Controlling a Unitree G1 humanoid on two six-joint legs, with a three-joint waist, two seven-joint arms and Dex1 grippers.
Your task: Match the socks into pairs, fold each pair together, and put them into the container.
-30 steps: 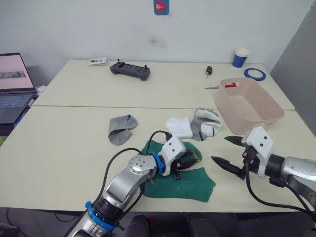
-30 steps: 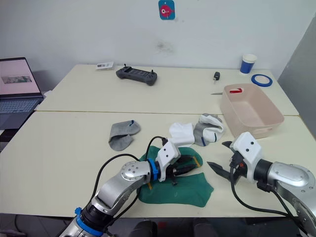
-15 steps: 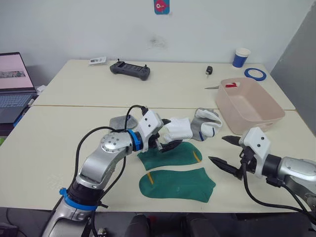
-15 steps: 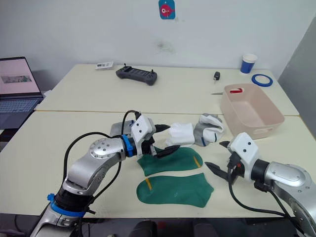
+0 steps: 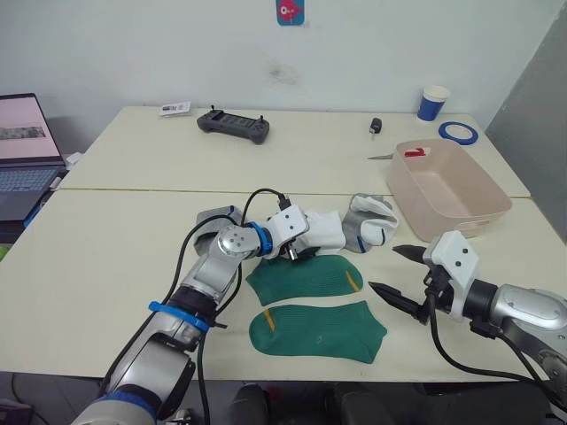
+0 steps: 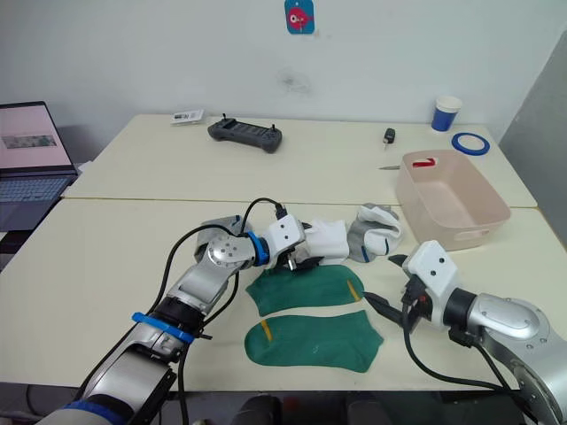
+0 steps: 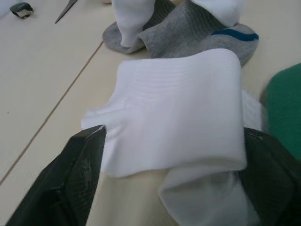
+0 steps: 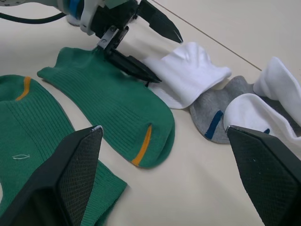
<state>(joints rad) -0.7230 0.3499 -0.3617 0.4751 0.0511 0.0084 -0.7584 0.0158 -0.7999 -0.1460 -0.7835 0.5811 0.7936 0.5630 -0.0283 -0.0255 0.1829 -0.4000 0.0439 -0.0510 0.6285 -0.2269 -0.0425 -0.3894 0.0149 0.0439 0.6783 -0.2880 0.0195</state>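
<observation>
Two green socks lie flat side by side near the table's front edge, one (image 5: 306,277) behind the other (image 5: 317,329). A white sock (image 5: 323,228) lies just behind them, and my left gripper (image 5: 299,251) is open with its fingers (image 7: 70,179) either side of that sock's near edge. A grey sock with another white sock on it (image 5: 372,221) sits to the right. One more grey sock (image 5: 211,218) peeks out behind my left arm. My right gripper (image 5: 385,270) hovers open and holds nothing, right of the green socks. The pink container (image 5: 447,186) stands at the right.
At the back of the table are a black controller (image 5: 233,126), a card (image 5: 175,110), a key fob (image 5: 376,127), a blue-and-white cup (image 5: 433,103) and a blue tape roll (image 5: 457,133). A laptop (image 5: 27,155) sits far left. Something red (image 5: 414,153) lies in the container.
My left gripper let go of the bunched green sock, which now lies flat, then swung back and left to the white sock. My right gripper barely moved.
</observation>
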